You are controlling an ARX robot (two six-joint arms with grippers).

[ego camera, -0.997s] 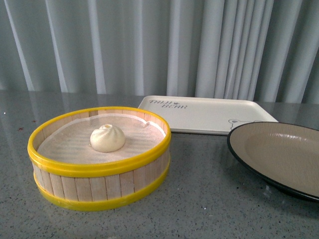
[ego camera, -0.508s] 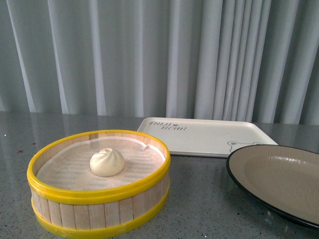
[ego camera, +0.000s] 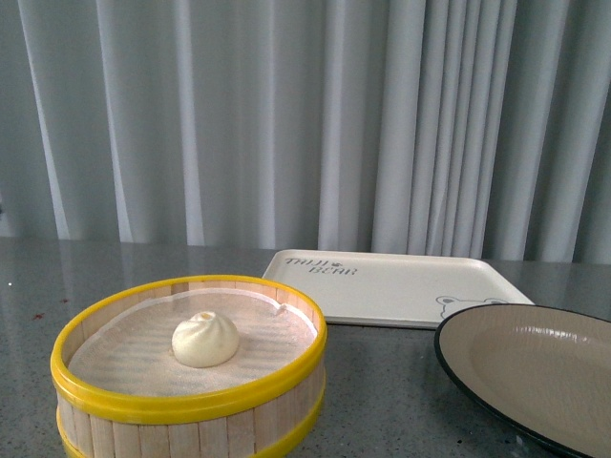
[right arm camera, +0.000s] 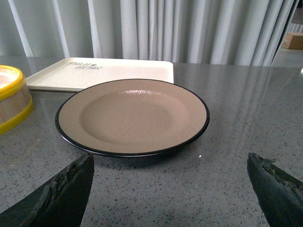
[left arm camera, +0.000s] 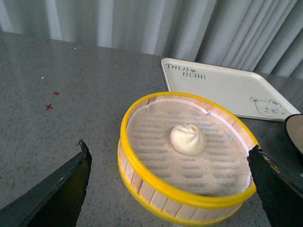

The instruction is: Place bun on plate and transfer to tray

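Note:
The cream-white bun (ego camera: 204,340) lies on the cloth inside a yellow-rimmed wooden steamer basket (ego camera: 191,401) at the front left. The left wrist view shows the bun (left arm camera: 188,139) too. The beige plate with a black rim (ego camera: 535,377) sits empty at the right; it fills the middle of the right wrist view (right arm camera: 132,116). The cream-white tray (ego camera: 391,284) with grey lettering and a bear face lies behind both. My left gripper (left arm camera: 170,187) is open, its jaws wide on either side of the basket's near side. My right gripper (right arm camera: 170,187) is open and empty just short of the plate.
Everything stands on a grey speckled table (ego camera: 382,382). Pale pleated curtains (ego camera: 286,124) hang along its far edge. Small red marks (left arm camera: 51,100) dot the tabletop beside the basket.
The front view has tilted upward: basket, plate and tray sit lower in the picture and more curtain shows. The objects themselves have not moved on the table.

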